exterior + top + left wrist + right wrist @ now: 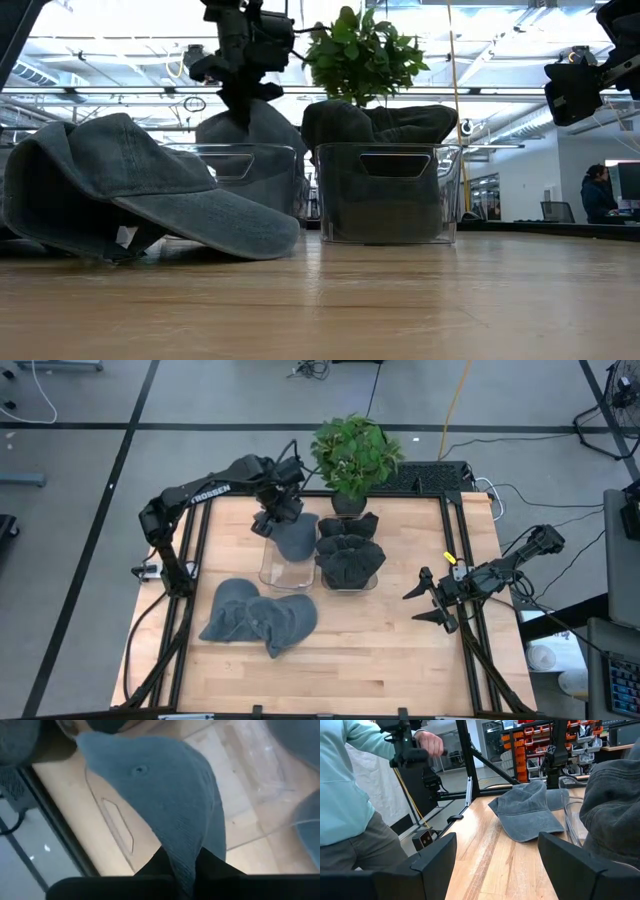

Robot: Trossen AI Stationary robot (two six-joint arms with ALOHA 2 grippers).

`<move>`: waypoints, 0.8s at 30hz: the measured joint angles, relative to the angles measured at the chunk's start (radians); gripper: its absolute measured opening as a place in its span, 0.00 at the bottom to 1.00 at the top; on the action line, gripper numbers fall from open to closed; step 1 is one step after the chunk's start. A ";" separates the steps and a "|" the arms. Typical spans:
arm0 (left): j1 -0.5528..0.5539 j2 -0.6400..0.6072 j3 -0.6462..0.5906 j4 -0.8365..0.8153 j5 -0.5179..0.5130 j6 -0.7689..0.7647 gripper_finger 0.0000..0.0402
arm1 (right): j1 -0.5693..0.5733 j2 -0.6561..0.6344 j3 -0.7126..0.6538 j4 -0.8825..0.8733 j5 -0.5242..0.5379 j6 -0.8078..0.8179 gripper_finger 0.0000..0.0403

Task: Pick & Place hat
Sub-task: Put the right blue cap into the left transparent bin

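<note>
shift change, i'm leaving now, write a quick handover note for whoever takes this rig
Left end effector: shut on a grey denim cap, holding it over the left clear plastic bin.
Right end effector: open, empty, waiting at the table's right edge.
Done: the right clear plastic bin is already stuffed with grey caps.
Left: release the held cap into the left bin, then pick up the pile of grey caps still lying on the wooden table.
A person in a light blue top stands beside the table.
</note>
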 joint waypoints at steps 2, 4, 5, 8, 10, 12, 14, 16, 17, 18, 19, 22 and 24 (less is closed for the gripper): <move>-0.005 0.000 0.000 0.035 -0.038 -0.033 0.03 | 0.000 0.000 0.000 0.000 0.000 0.000 0.66; -0.011 0.000 0.006 0.066 -0.074 -0.080 0.05 | 0.000 0.000 0.000 0.000 0.000 0.000 0.66; -0.013 0.000 0.010 0.074 -0.086 -0.109 0.07 | 0.000 0.000 0.000 0.000 0.000 0.000 0.66; -0.018 0.001 0.023 0.080 -0.098 -0.160 0.18 | 0.000 0.000 0.000 0.000 0.000 0.000 0.66; -0.025 0.001 0.024 0.079 -0.099 -0.180 0.25 | 0.000 0.000 0.000 0.000 0.000 0.000 0.66; -0.035 0.001 0.024 0.077 -0.100 -0.212 0.31 | 0.000 0.000 0.000 0.000 0.000 0.000 0.66; -0.043 -0.001 0.024 0.077 -0.099 -0.255 0.37 | 0.000 0.000 0.000 0.000 0.000 0.000 0.66; -0.049 -0.001 0.024 0.078 -0.099 -0.300 0.43 | 0.000 0.000 0.000 0.000 0.000 0.000 0.66; -0.050 -0.004 0.024 0.078 -0.098 -0.321 0.46 | 0.000 0.000 0.000 0.000 0.000 0.000 0.66; -0.050 -0.009 0.024 0.081 -0.098 -0.341 0.50 | 0.000 0.000 0.000 0.000 0.000 0.000 0.66; -0.050 -0.016 0.024 0.087 -0.099 -0.359 0.53 | 0.000 0.000 0.000 0.000 0.000 0.000 0.66; -0.052 -0.049 0.024 0.120 -0.127 -0.395 0.63 | 0.000 0.000 0.000 0.000 0.000 0.000 0.66; -0.056 -0.075 0.024 0.148 -0.164 -0.409 0.69 | 0.000 0.000 0.000 0.000 0.000 0.000 0.66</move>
